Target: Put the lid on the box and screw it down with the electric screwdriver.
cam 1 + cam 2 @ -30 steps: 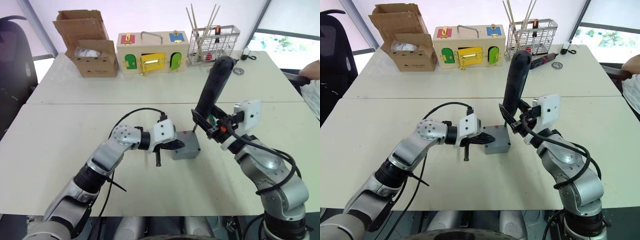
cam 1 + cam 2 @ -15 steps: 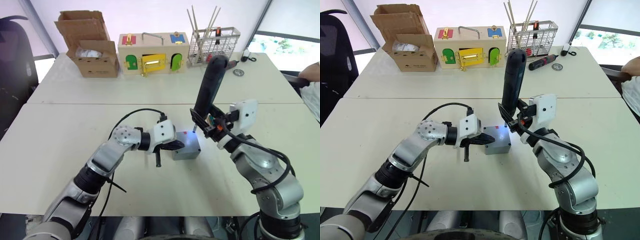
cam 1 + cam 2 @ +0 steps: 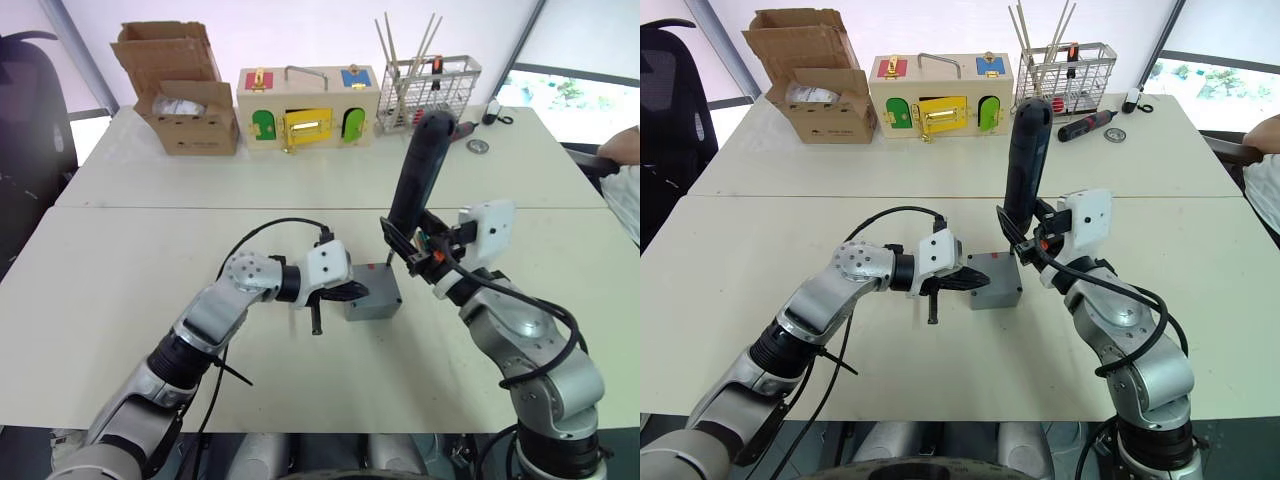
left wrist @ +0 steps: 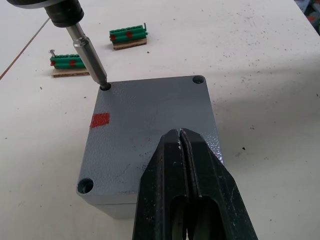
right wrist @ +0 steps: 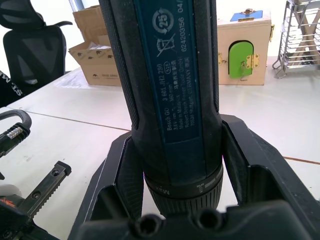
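Near the middle of the bench [image 3: 120,290] the box [image 3: 374,297] sits with the lid [image 4: 150,125] on it, the left gripper [image 4: 186,165] resting on the lid with fingers pressed together, while the right gripper [image 3: 1025,238] pinches the upright electric screwdriver [image 3: 1026,160], its bit in a corner screw hole.

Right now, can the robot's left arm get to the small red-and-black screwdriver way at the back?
Probably not. The red-and-black screwdriver lies on the far table beside the wire basket, while the left gripper presses shut on the lid, and the right arm stands between.
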You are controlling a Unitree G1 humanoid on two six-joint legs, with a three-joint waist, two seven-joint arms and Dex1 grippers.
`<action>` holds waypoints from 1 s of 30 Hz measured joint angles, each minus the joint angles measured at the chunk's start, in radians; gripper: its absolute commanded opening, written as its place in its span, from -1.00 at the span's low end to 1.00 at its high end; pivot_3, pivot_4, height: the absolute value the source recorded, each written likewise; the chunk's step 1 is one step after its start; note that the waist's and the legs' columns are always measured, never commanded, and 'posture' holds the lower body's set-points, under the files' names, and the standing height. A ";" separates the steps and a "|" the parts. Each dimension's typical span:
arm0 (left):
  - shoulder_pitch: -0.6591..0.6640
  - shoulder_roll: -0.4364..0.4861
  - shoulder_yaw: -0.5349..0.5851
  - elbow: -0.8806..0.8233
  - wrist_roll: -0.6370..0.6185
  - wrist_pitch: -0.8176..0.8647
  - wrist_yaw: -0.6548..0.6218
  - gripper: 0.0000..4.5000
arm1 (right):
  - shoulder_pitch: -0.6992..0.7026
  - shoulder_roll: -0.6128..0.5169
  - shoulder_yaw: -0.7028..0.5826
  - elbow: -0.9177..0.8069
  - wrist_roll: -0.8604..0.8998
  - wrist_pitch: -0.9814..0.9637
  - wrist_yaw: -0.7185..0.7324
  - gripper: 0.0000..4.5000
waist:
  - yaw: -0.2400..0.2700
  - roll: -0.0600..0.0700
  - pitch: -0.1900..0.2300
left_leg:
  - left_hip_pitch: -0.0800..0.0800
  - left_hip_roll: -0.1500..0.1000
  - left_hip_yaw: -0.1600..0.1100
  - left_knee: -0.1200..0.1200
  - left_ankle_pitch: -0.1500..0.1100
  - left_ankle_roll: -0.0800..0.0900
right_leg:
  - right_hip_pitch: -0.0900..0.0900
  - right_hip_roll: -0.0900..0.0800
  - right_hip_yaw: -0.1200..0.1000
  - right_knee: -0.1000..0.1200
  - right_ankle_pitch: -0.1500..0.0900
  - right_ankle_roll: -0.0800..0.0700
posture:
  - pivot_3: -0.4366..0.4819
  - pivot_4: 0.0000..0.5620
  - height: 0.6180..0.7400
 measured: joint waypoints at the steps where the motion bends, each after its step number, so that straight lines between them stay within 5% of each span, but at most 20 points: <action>1: 0.000 0.000 0.000 0.000 0.000 0.000 0.000 -1.00 | 0.000 0.000 0.000 0.000 -0.001 0.000 0.001 -0.17 | 0.000 0.000 0.000 | 0.000 0.000 0.000 0.000 0.000 0.000 | 0.000 0.000 0.000 -0.001 0.000 0.000 | -0.05 -0.47 0.95; 16: -0.002 -0.070 0.039 0.078 -0.053 -0.009 0.003 -1.00 | -0.076 -0.035 -0.084 0.059 0.071 0.024 0.088 -0.17 | 0.003 0.003 0.002 | -0.003 0.000 -0.002 -0.002 0.000 0.000 | 0.001 0.000 0.000 -0.006 0.000 0.000 | -0.05 -0.47 0.95; 19: -0.038 -0.085 0.102 0.137 -0.097 -0.006 0.003 -1.00 | -0.159 -0.091 -0.201 0.118 0.239 0.139 0.131 -0.17 | 0.009 0.008 0.012 | -0.007 -0.001 -0.002 -0.002 0.001 -0.001 | 0.000 0.000 -0.001 -0.006 0.000 0.000 | -0.05 -0.47 0.95; 23: -0.139 -0.084 0.211 0.223 -0.150 -0.007 -0.008 -1.00 | -0.350 -0.201 -0.438 0.252 0.706 0.260 0.107 -0.17 | 0.017 0.013 0.017 | -0.023 -0.001 -0.002 0.000 0.006 -0.010 | -0.019 -0.001 -0.003 0.002 0.001 0.000 | -0.05 -0.47 0.95; 30: -0.231 -0.028 0.300 0.244 -0.230 0.002 -0.081 -1.00 | -0.539 -0.579 -0.498 0.556 1.077 0.414 -0.020 -0.17 | 0.021 0.013 0.021 | -0.024 -0.002 -0.001 0.001 0.006 -0.009 | -0.018 -0.002 -0.003 0.001 0.001 0.000 | -0.05 -0.47 0.95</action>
